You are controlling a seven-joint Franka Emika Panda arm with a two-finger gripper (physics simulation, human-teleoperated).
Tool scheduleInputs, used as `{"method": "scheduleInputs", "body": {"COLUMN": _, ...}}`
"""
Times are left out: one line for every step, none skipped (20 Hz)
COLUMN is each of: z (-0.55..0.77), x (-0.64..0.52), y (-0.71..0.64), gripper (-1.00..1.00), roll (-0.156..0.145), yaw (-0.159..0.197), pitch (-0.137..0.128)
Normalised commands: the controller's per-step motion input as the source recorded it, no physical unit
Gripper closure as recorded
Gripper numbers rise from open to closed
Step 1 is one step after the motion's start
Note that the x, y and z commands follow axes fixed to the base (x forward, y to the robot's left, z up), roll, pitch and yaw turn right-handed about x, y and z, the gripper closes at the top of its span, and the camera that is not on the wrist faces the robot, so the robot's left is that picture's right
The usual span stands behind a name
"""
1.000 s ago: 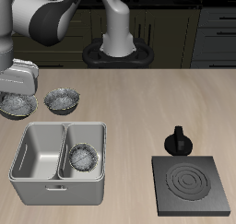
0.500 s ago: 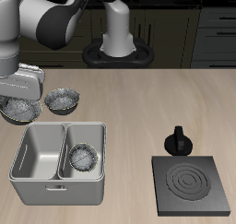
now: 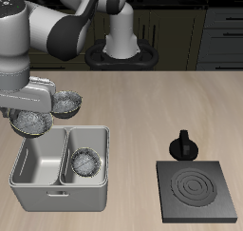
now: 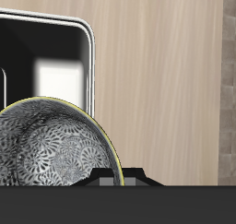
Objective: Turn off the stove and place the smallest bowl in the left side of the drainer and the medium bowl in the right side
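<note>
While held above the drainer's point(image 3: 59, 166) far corner, medium bowl point(image 3: 31, 123) clamped in fingers point(image 3: 28, 109); smallest bowl point(image 3: 85, 162) inside one compartment; fingertips visible; stove point(image 3: 198, 191) dark.

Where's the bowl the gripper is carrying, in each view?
Exterior view: the medium bowl hangs under the gripper, above the drainer's far rim at its empty compartment.
Wrist view: the bowl fills the foreground, close under the camera; the fingers are visible at its rim.
Shared landmark: the drainer's rounded rim.
</note>
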Motion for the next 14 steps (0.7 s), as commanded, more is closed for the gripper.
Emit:
{"method": "scheduleInputs", "body": {"z": -0.08, "x": 0.0, "y": -0.01, "gripper": 1.0, "roll": -0.028, "yaw": -0.017, "pitch": -0.006}}
{"method": "scheduleInputs", "body": {"z": -0.13, "x": 0.11, "y": 0.02, "gripper": 1.0, "roll": 0.012, "yaw": -0.012, "pitch": 0.029}}
{"method": "scheduleInputs", "body": {"z": -0.04, "x": -0.01, "y": 0.02, "gripper": 1.0, "roll": 0.021, "yaw": 0.018, "pitch": 0.007}}
{"method": "scheduleInputs", "body": {"z": -0.06, "x": 0.02, "y": -0.06, "gripper": 1.0, "roll": -0.05, "yaw": 0.017, "pitch": -0.013}}
{"method": "scheduleInputs", "body": {"z": -0.08, "x": 0.02, "y": -0.02, "gripper": 1.0, "roll": 0.016, "yaw": -0.021, "pitch": 0.019}}
{"method": "scheduleInputs", "body": {"z": -0.18, "x": 0.03, "y": -0.02, "gripper": 1.0, "roll": -0.012, "yaw": 0.0, "pitch": 0.007}}
{"method": "scheduleInputs", "body": {"z": -0.22, "x": 0.04, "y": 0.08, "gripper": 1.0, "roll": 0.022, "yaw": 0.044, "pitch": 0.035}}
{"method": "scheduleInputs", "body": {"z": -0.13, "x": 0.06, "y": 0.0, "gripper": 1.0, "roll": -0.021, "yaw": -0.012, "pitch": 0.027}}
{"method": "scheduleInputs", "body": {"z": -0.17, "x": 0.03, "y": 0.12, "gripper": 1.0, "roll": 0.058, "yaw": -0.005, "pitch": 0.022}}
{"method": "scheduleInputs", "body": {"z": -0.15, "x": 0.04, "y": 0.0, "gripper": 1.0, "roll": -0.012, "yaw": 0.018, "pitch": 0.034}}
{"method": "scheduleInputs", "body": {"z": -0.26, "x": 0.22, "y": 0.17, "gripper": 1.0, "roll": 0.0, "yaw": 0.05, "pitch": 0.043}}
{"method": "scheduleInputs", "body": {"z": -0.55, "x": 0.16, "y": 0.23, "gripper": 1.0, "roll": -0.058, "yaw": 0.059, "pitch": 0.069}}
{"method": "scheduleInputs", "body": {"z": -0.11, "x": -0.01, "y": 0.0, "gripper": 1.0, "roll": -0.007, "yaw": 0.042, "pitch": 0.032}}
{"method": "scheduleInputs", "body": {"z": -0.2, "x": 0.04, "y": 0.06, "gripper": 1.0, "roll": 0.041, "yaw": -0.05, "pitch": 0.02}}
